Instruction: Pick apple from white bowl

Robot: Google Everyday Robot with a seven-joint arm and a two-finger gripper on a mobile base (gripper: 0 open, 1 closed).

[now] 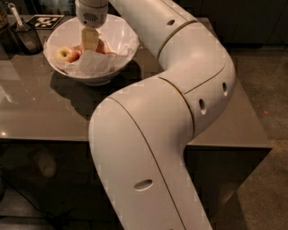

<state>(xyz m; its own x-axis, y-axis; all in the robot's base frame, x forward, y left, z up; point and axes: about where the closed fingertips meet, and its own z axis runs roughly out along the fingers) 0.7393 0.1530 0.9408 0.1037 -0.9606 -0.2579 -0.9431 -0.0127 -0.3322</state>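
Note:
The white bowl stands at the back left of the dark table, lined with crumpled white paper. The reddish apple lies in the middle of the bowl, partly hidden behind my gripper. My gripper hangs at a tilt from the wrist into the bowl, just left of the reddish apple and touching or nearly touching it. I cannot tell whether it holds the apple.
A paler yellow apple lies at the bowl's left side. A dark container with a utensil and a black-and-white marker tag sit at the back left. My white arm covers the table's right half.

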